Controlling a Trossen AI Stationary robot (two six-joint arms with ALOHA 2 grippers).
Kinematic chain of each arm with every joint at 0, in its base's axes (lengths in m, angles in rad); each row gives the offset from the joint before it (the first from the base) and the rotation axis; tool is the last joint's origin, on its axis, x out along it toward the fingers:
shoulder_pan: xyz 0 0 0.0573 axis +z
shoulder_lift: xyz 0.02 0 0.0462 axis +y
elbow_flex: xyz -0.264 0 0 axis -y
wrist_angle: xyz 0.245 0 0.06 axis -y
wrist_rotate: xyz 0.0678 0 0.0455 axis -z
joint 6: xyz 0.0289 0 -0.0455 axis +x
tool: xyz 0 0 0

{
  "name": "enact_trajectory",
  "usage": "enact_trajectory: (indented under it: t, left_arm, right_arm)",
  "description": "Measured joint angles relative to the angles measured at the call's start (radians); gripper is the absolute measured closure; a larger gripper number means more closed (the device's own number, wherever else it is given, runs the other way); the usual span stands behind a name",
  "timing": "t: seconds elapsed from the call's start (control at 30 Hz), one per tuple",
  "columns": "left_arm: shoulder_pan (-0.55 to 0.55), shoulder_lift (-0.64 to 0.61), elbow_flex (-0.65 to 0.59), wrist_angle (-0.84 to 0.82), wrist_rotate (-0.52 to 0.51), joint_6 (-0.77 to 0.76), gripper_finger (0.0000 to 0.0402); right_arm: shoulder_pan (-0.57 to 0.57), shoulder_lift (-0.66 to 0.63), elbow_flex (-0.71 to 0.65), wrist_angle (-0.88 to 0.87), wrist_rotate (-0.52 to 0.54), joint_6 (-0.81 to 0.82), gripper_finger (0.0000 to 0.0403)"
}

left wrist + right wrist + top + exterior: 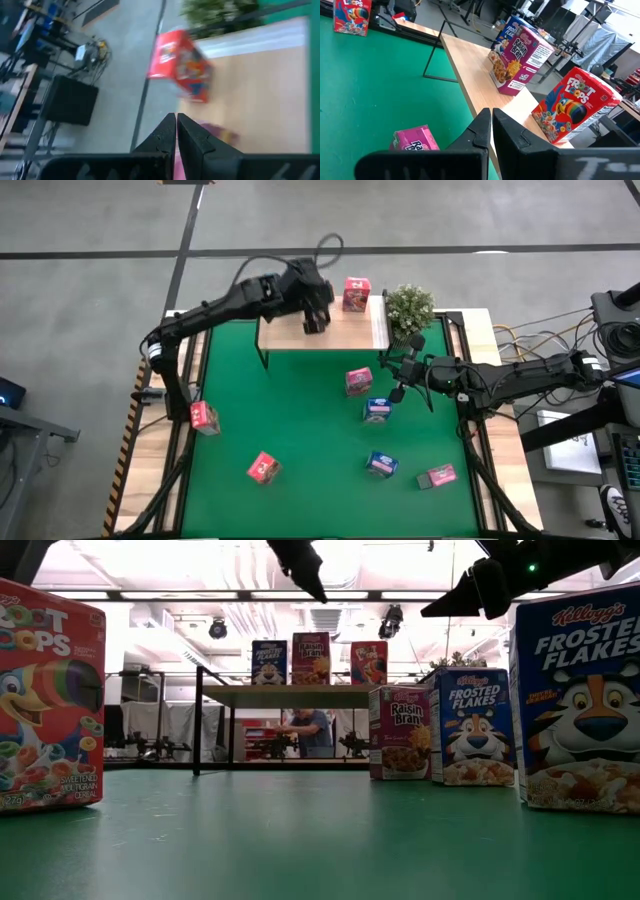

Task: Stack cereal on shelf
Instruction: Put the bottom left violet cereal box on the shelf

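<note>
Green mat (300,410) with scattered cereal boxes (359,382)

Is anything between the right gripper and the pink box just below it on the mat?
Nothing visible. In the high view the right gripper, shut, sits beside the shelf edge, and the pink box stands just off it on bare green mat. The blue box is farther along, not between them.

I see the wooden shelf (345,330) on thin black legs at the far edge, carrying three upright cereal boxes: Frosted Flakes (268,662), Raisin Bran (311,658), Froot Loops (368,662). Six more boxes (359,381) sit scattered on the green mat, some pink or red, some blue
</note>
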Motion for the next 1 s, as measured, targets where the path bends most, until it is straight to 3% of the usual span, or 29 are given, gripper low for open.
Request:
enact_trajectory:
  t: [0.2, 0.5, 1.0]
  left_arm:
    - [0.069, 0.003, -0.038, -0.004, 0.084, -0.033, 0.0401]
    - [0.077, 0.008, -0.13, 0.03, 0.084, -0.038, 0.0401]
    - [0.08, 0.056, -0.132, 0.155, 0.072, -0.103, 0.0401]
  right_arm:
    - [0.0, 0.0, 0.0, 0.0, 0.0, 0.0, 0.0394]
    - [0.0, 0.0, 0.0, 0.0, 0.0, -0.001, 0.0394]
    - [0.0, 0.0, 0.0, 0.0, 0.0, 0.0, 0.0394]
